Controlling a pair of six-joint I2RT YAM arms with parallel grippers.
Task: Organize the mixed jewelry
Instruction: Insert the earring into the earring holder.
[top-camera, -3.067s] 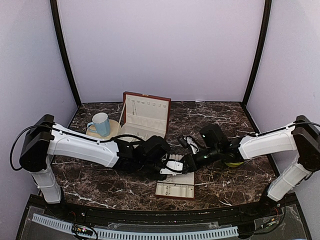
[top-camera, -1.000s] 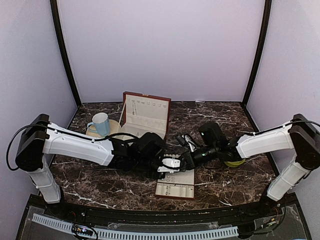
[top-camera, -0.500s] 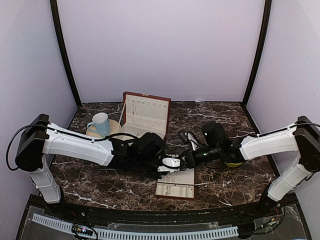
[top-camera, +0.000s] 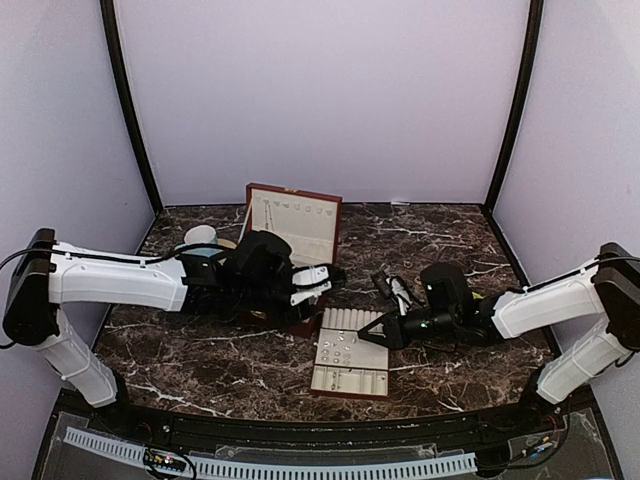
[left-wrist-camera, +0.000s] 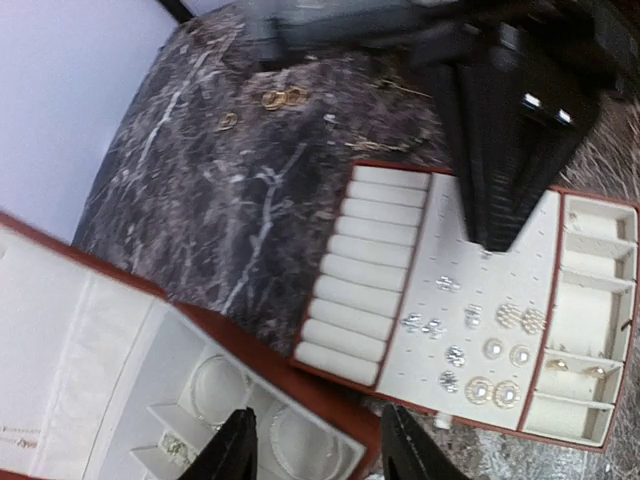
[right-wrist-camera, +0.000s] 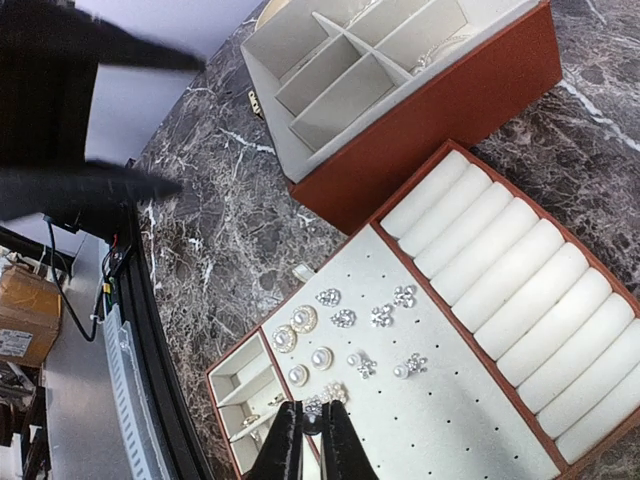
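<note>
The mixed jewelry shows as silvery and pearl studs (right-wrist-camera: 345, 318) pinned in the flat cream tray (right-wrist-camera: 480, 400), also clear in the left wrist view as studs (left-wrist-camera: 470, 345). Thin hoop bracelets (left-wrist-camera: 215, 390) lie in the reddish-brown box (left-wrist-camera: 330, 395). Small loose rings (left-wrist-camera: 283, 98) rest on the marble beyond the tray. My left gripper (left-wrist-camera: 326, 450) hangs open and empty above the box's near corner, its place from above being left gripper (top-camera: 312, 280). My right gripper (right-wrist-camera: 311, 440) is shut, low over the tray's stud field near a pearl cluster. Whether it pinches a stud is unclear.
The box (top-camera: 295, 235) stands with its lid up at the back centre, the tray (top-camera: 345, 392) in front of it. A blue mug (top-camera: 200, 240) on a saucer sits left of the box, partly behind my left arm. The right arm (top-camera: 520, 305) reaches in low from the right.
My left gripper has pulled back from the tray to above the box and opened. The right gripper has slid slightly right over the tray and closed.
</note>
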